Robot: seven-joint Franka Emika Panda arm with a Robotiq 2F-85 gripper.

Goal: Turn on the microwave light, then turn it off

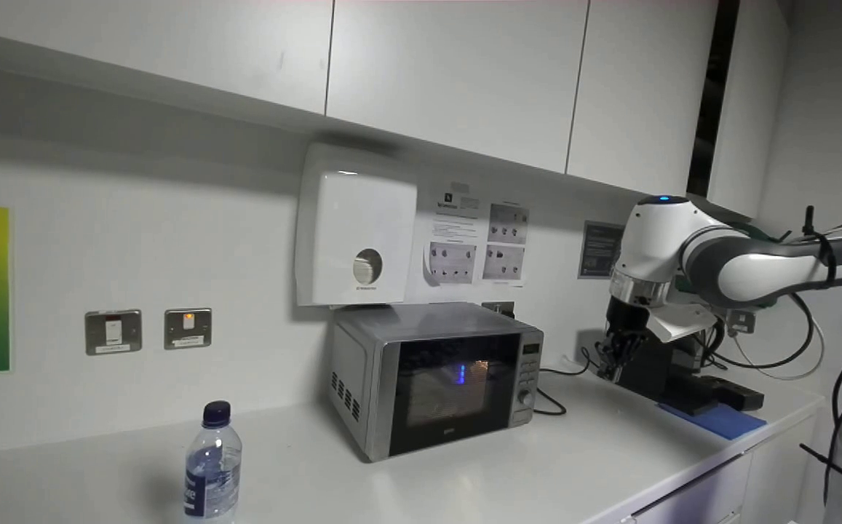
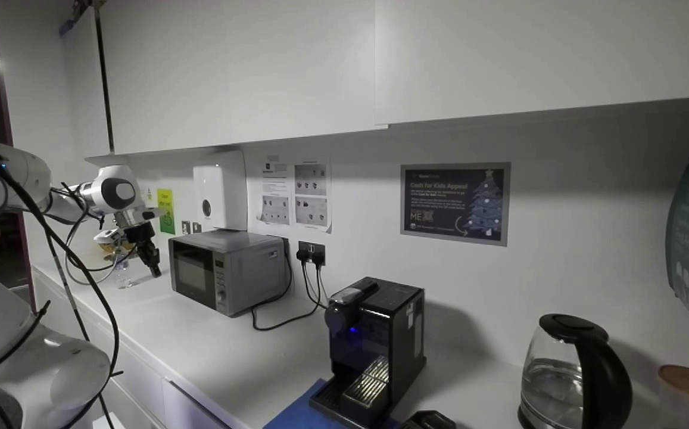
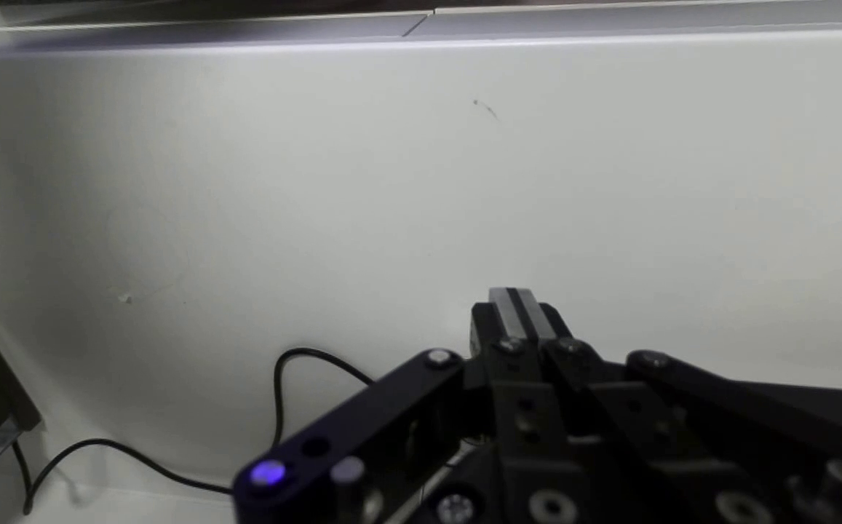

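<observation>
Currently I have the arm (image 1: 777, 273) stretched in from the right in an exterior view, its jaws hanging over the white desk (image 1: 479, 473) and pointing down. They are together, the two tips flush side by side in the wrist view. The microwave (image 1: 431, 382) stands on the desk near the wall (image 1: 209, 255), its door (image 1: 450, 397) closed, and I see a gap between it and my jaws in both exterior views. Blue and orange glints show on its dark glass; I can't tell whether they come from inside or are reflections. Left of it is a capped bottle (image 1: 213, 466); above it a white box (image 1: 355, 222) hangs on the wall. To its right stand a black machine (image 2: 374, 342) on a blue mat (image 2: 299, 411), then a kettle (image 2: 564, 375) holding water.
</observation>
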